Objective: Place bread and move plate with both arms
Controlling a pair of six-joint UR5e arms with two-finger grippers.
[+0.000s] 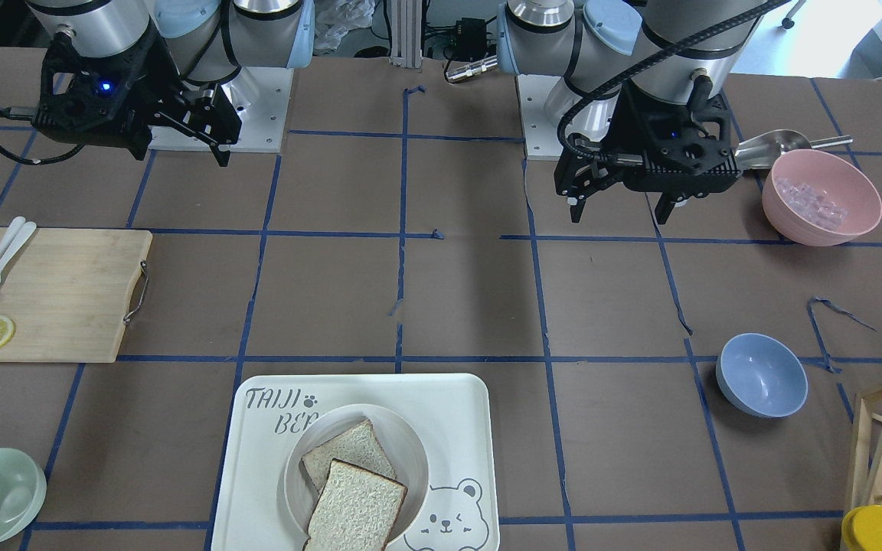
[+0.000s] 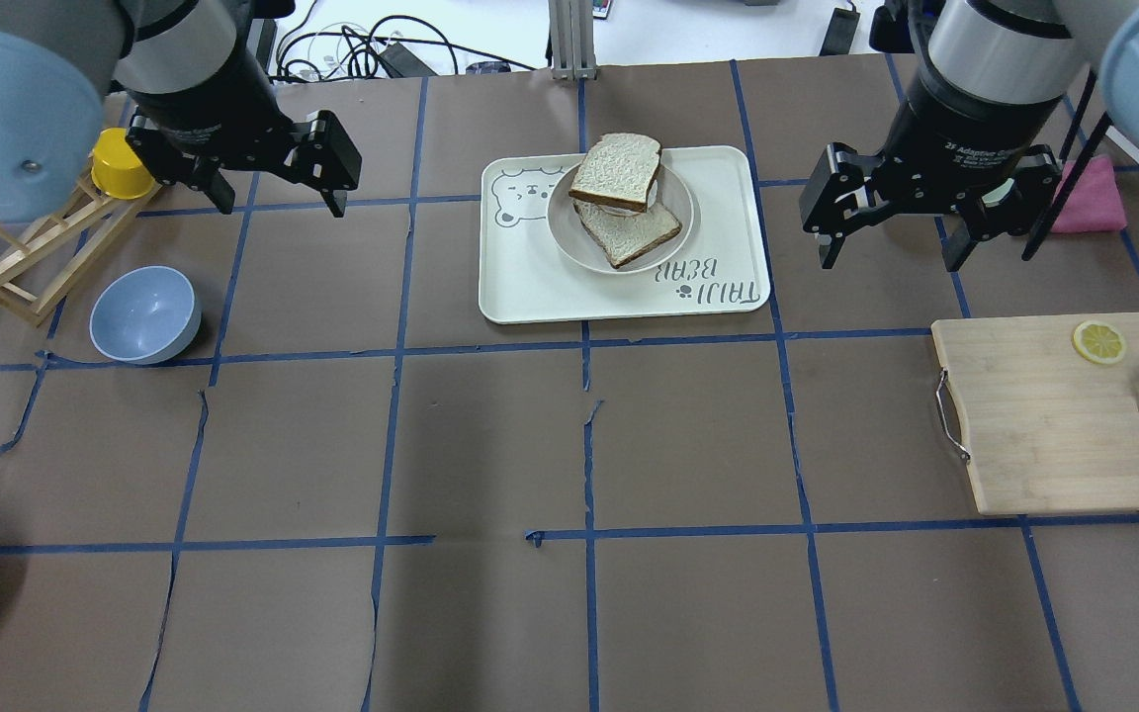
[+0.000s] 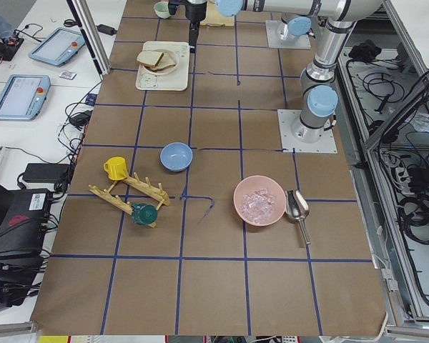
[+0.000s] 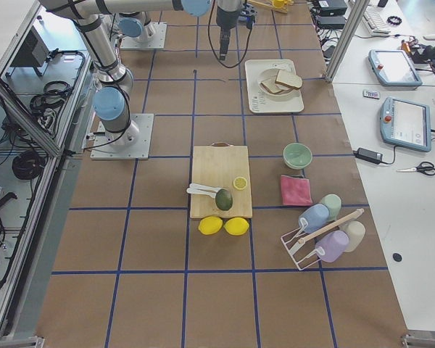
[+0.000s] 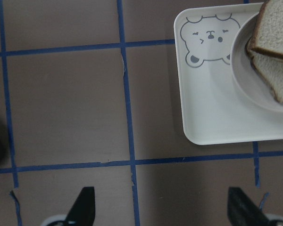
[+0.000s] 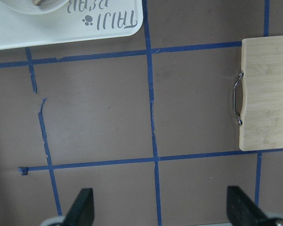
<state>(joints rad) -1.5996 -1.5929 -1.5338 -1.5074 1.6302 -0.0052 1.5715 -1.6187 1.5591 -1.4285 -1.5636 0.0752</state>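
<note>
Bread [image 2: 615, 168] lies atop another slice [image 2: 634, 234] in the plate [image 2: 560, 222] on the tray [image 2: 530, 287], between left gripper [image 2: 281, 206] and right gripper [image 2: 886, 259], both spread wide, empty.

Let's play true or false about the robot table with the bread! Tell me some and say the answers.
One bread slice lies partly over another slice on the plate, inside the bear tray. True.
The left gripper holds bread. False: the left gripper's fingers are open and empty, away from the tray.
A lemon slice lies on the cutting board. True.
The blue bowl is full. False: the blue bowl is empty; the pink bowl holds clear cubes.
</note>
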